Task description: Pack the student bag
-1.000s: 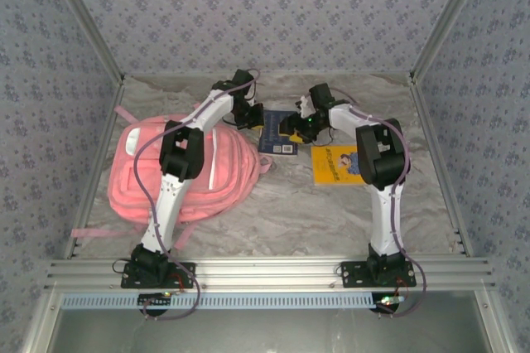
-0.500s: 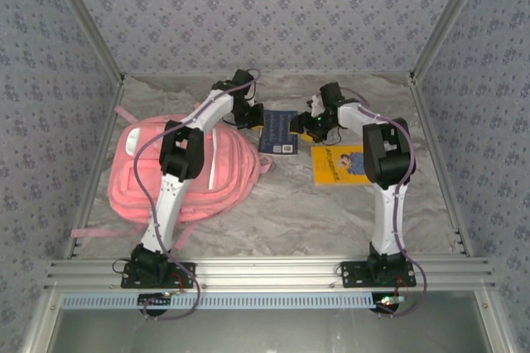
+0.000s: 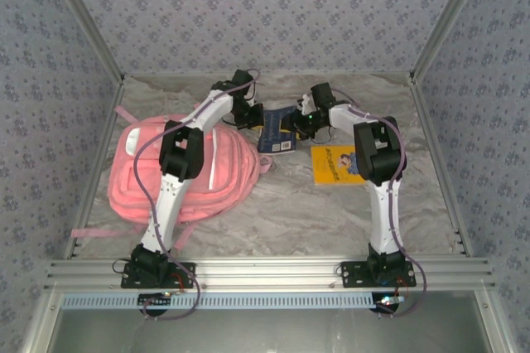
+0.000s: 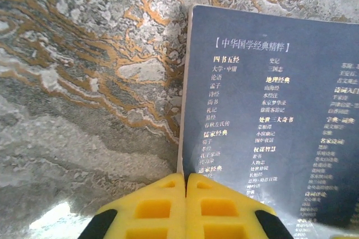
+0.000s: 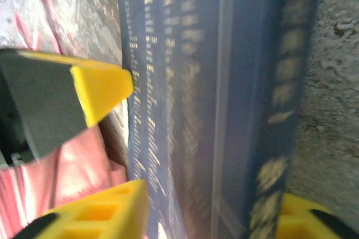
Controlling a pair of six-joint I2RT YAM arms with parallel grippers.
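Observation:
The student bag (image 3: pixel 178 172), a big pink backpack, lies flat at the left of the table; its pink fabric (image 5: pixel 67 183) also shows in the right wrist view. A dark blue book (image 3: pixel 277 131) (image 4: pixel 269 115) lies just right of it. My left gripper (image 3: pixel 251 115) (image 4: pixel 185 178) is shut and holds nothing, its yellow tips pressed against the book's left edge. My right gripper (image 3: pixel 296 123) (image 5: pixel 213 216) is at the book's right edge. The book (image 5: pixel 224 93) fills the gap between its fingers, and it is still closing on it. The left gripper's yellow fingertip (image 5: pixel 104 90) shows across the cover.
A yellow book (image 3: pixel 335 162) lies on the marble tabletop (image 3: pixel 290 212) right of the blue one, under the right arm. A bag strap (image 3: pixel 95 231) trails toward the front left. Patterned walls and metal rails (image 3: pixel 265 270) enclose the table.
The right gripper swung out to the right, then came back left onto the blue book's right edge, and its jaws narrowed onto it. The left arm and the bag stayed still.

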